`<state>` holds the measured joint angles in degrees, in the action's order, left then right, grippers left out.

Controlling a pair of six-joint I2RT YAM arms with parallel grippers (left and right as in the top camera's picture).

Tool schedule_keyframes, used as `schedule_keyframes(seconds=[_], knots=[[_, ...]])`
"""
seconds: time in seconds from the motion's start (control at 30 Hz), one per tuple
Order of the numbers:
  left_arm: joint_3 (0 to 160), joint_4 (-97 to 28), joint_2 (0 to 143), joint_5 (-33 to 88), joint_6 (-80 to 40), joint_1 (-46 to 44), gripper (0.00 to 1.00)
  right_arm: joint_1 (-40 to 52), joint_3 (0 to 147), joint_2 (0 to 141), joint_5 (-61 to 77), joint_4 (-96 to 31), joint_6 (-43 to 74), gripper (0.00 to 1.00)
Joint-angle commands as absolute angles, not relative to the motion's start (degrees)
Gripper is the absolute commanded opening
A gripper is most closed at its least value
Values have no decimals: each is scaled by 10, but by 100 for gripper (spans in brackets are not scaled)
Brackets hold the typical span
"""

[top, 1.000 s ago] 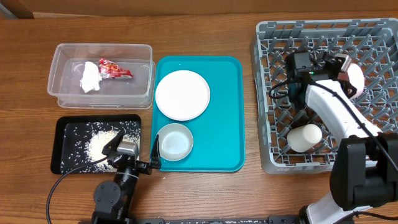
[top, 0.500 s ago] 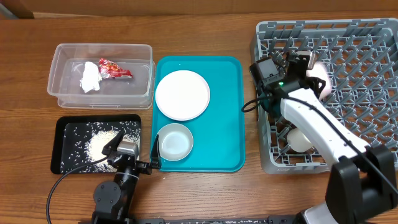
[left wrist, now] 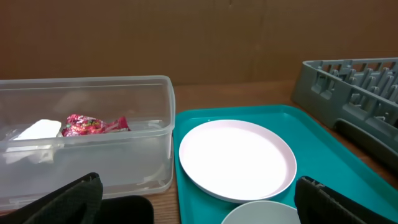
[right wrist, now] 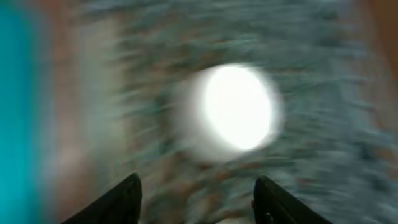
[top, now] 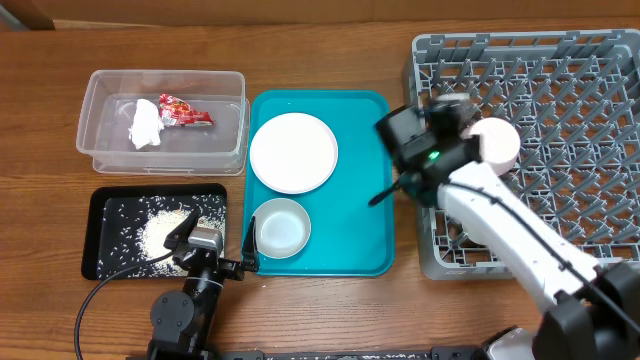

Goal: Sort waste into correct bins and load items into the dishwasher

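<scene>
Plate (top: pixel 293 152) sits at 11 o'clock on the teal tray (top: pixel 370 200), bowl (top: pixel 280 227) at 7 o'clock, neither in the rack (top: pixel 600 60) yet. Right gripper (right wrist: pixel 198 180) hangs fingers apart, empty, over the rack's 9 o'clock edge next to the white cup (top: pixel 497 140); its wrist view is smeared, so you risk clipping the rack wall or tipping that cup. Left gripper (left wrist: pixel 198 182) is spread and empty too; pinch the flat plate's rim shallow and it slips.

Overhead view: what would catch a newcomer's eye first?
The teal tray at centre stands out, with a white plate and a bowl on it. On the right, a white arm reaches over the grey rack, next to a white cup.
</scene>
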<state>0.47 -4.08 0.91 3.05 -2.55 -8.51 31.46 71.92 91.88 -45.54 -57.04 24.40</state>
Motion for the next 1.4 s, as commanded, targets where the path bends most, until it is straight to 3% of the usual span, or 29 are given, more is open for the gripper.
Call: schedule_keyframes(seconds=[0.0,0.1,0.13,0.4,0.47,0.53,0.63,0.73,0.9,1.17,1.37], knots=[[3,-42,5,37,-17,-82,100,373,739,898,-117,-558,206,60],[3,-42,5,37,-17,-82,100,420,721,910,121,-479,235,60],[3,-42,5,37,-17,-82,100,435,718,919,134,-461,257,60],[3,-42,5,37,-17,-82,100,496,716,1044,33,-416,351,57],[3,-42,5,37,-17,-82,100,496,716,1074,32,-412,372,49],[3,-42,5,37,-17,-82,100,496,716,1096,34,-409,380,25],[3,-42,5,37,-17,-82,100,494,719,1094,31,-420,380,4],[3,-42,5,37,-17,-82,100,486,726,1059,-2,-440,380,4],[3,-42,5,37,-17,-82,100,481,740,938,-181,-500,380,4],[3,-42,5,37,-17,-82,100,442,740,757,-706,-560,380,4],[3,-42,5,37,-17,-82,100,284,737,746,-758,-564,356,4]])
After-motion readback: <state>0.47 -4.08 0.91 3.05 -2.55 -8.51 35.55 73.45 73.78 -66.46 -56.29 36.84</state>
